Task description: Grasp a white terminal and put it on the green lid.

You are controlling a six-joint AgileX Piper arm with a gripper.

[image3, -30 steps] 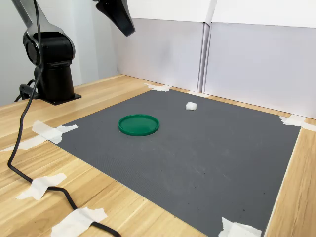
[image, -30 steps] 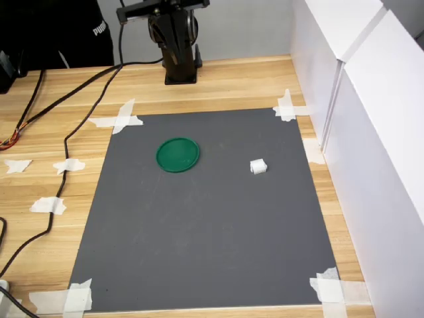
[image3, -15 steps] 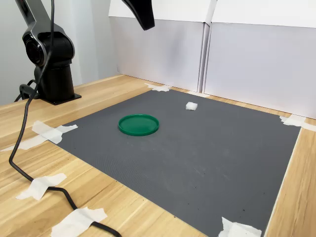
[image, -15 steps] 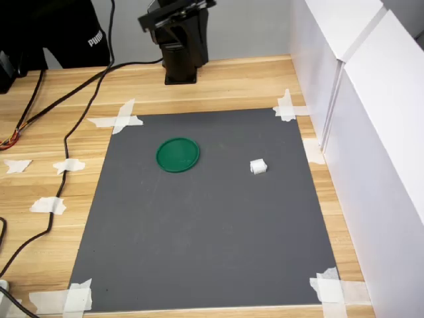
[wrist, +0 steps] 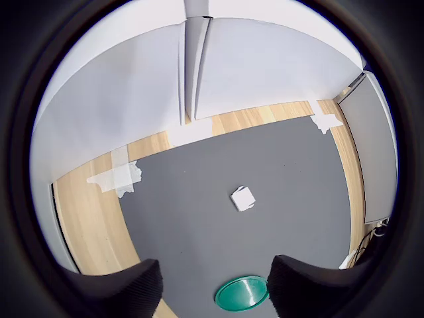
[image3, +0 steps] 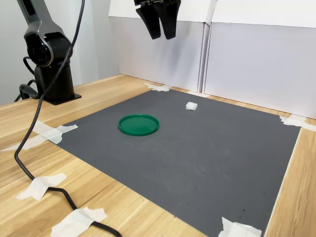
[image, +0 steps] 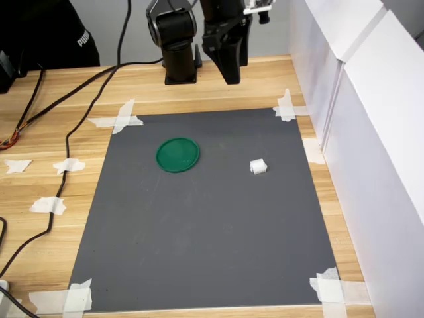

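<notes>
The green lid (image: 177,155) lies flat on the dark grey mat (image: 199,245), left of centre in the first exterior view. The white terminal (image: 258,166) sits on the mat to the lid's right, apart from it. Both show in the second exterior view, lid (image3: 138,125) and terminal (image3: 191,105), and in the wrist view, terminal (wrist: 242,199) and lid (wrist: 242,293). My gripper (image: 231,76) hangs high above the mat's far edge, pointing down. Its fingers (image3: 155,29) stand apart with nothing between them, so it is open (wrist: 211,289).
White panels (image: 371,99) wall the first exterior view's right side. The arm's black base (image: 179,59) stands on the wooden table (image: 59,132) behind the mat. Black cables (image: 66,139) and white tape pieces (image: 119,118) lie at the first exterior view's left. A person in black clothing (image: 46,33) is at the back left.
The arm has swung from above its base toward the first exterior view's right. The gripper now points down over the mat's far edge. Lid and terminal have not moved.
</notes>
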